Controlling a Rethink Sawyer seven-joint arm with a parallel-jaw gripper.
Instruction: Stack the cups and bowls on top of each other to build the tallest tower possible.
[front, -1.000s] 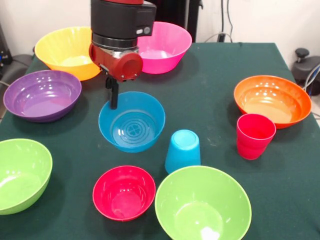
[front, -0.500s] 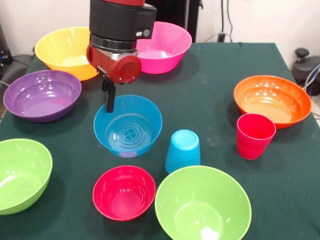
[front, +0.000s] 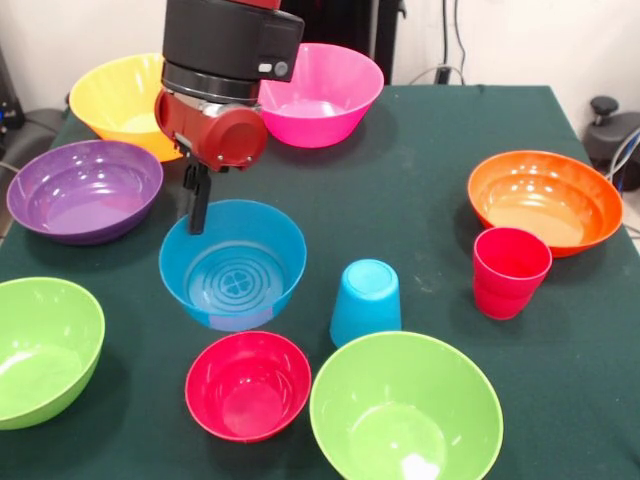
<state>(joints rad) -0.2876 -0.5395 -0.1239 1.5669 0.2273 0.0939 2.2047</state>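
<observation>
My gripper (front: 197, 213) is shut on the far-left rim of the blue bowl (front: 235, 272), one dark finger showing inside the rim. The bowl hangs upright and looks raised off the green cloth, above and behind the small red bowl (front: 248, 386). A light blue cup (front: 366, 301) stands upside down to the right of the blue bowl. A red-pink cup (front: 510, 271) stands upright at the right, in front of the orange bowl (front: 545, 201). No tower of stacked pieces shows.
A lime green bowl (front: 405, 411) sits at the near centre and another (front: 40, 351) at the near left. The purple bowl (front: 85, 190) is at the left, with the yellow-orange bowl (front: 120, 96) and the pink bowl (front: 327, 95) at the far side.
The gripper has moved left with the blue bowl, which now sits further left and nearer the red bowl. Everything else stayed put.
</observation>
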